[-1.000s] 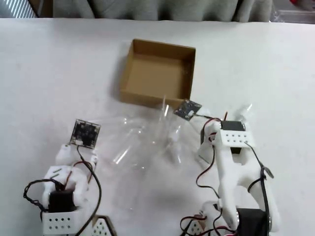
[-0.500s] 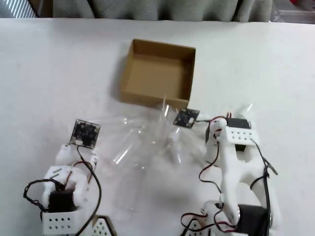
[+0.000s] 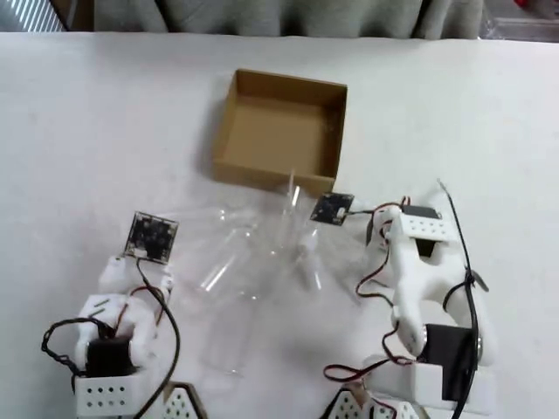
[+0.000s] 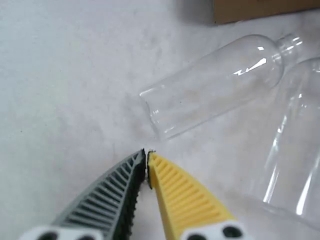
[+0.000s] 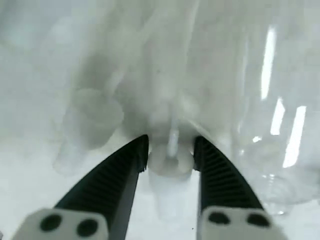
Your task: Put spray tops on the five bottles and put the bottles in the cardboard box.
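Bottles (image 3: pixel 231 262) of clear plastic are seen lying on their sides in a loose cluster on the white table (image 3: pixel 87 131). They are placed between the 2 arms and just in front of the cardboard box (image 3: pixel 262 172), which stands open, and all of them lie outside it.

The left gripper (image 4: pixel 146 161) is held low over the table with its grey and yellow fingers pressed together at the tips, and nothing is gripped. Near its tips an uncapped bottle (image 4: pixel 215 87) is laid with its base toward the gripper and its open neck toward the box. A 2nd bottle (image 4: pixel 295 145) is laid just beside it; whether the 2 touch cannot be told.

The right gripper (image 5: pixel 170 150) is closed on a white spray top (image 5: pixel 171 162), with 1 black finger pressed against each side of it. Just beside it another clear bottle (image 5: pixel 270 125) is seen, and blurred white pieces (image 5: pixel 92 120) are made out farther off.

From above, the right arm (image 3: pixel 419 271) is extended from the near edge toward the cluster. The left arm (image 3: pixel 113 340) is folded at the near left corner, apart from the bottles.
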Controlling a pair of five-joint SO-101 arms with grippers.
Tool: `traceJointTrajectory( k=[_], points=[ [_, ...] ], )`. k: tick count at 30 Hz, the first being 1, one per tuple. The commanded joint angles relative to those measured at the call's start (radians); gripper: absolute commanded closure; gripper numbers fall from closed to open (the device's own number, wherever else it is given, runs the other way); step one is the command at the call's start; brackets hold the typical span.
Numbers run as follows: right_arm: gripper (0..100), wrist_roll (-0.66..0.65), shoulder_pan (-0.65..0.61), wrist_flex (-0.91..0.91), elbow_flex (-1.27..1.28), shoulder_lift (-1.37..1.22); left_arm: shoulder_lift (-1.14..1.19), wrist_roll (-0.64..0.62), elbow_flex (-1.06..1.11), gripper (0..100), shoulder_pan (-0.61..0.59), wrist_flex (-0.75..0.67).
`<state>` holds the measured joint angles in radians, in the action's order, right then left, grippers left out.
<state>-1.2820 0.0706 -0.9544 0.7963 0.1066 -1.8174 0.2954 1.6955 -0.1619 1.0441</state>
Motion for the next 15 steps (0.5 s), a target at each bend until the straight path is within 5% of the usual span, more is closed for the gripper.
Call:
traceJointTrajectory(
  k=[1,8,15],
  points=[
    [97.1,-0.012,0.051,-0.038,-0.058,0.004,-0.015,0.012,-0.003,98,-0.012,-0.02],
    [98.1,-0.037,0.194,-0.274,-0.305,0.004,-0.015,0.012,-0.003,98,-0.012,-0.021],
    [98.2,-0.416,0.392,-0.461,-0.493,0.004,-0.015,0.012,-0.003,98,-0.012,-0.021]
  ],
)
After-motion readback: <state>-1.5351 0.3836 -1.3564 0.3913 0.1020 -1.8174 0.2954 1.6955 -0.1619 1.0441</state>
